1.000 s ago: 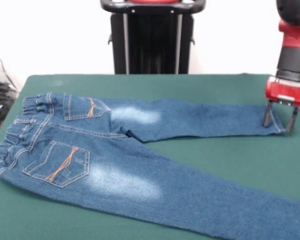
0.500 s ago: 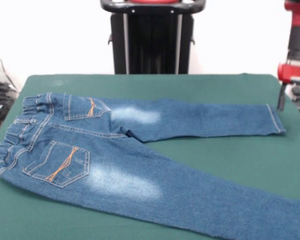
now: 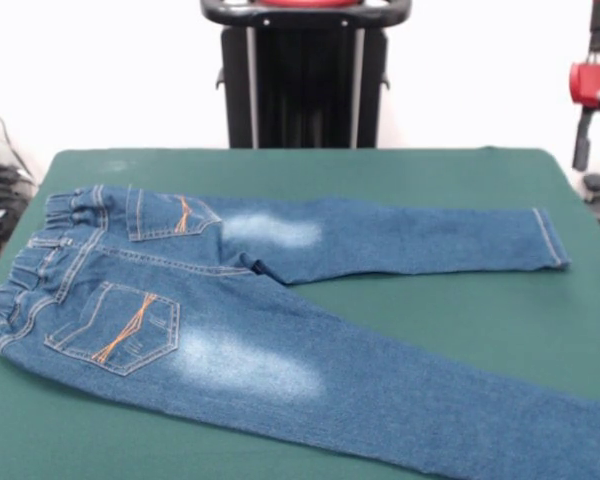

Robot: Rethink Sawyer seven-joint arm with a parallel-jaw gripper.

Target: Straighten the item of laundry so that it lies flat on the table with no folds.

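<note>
Jeans (image 3: 280,300) lie spread on table (image 3: 460,300), hand (image 3: 598,120) well clear.

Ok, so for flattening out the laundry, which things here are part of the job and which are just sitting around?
Part of the job:
- jeans, spread out back side up on the table
- table, green top
- gripper, raised at the right edge, clear of the jeans

Just around:
- black pedestal behind the table
- cables at the left edge
</note>
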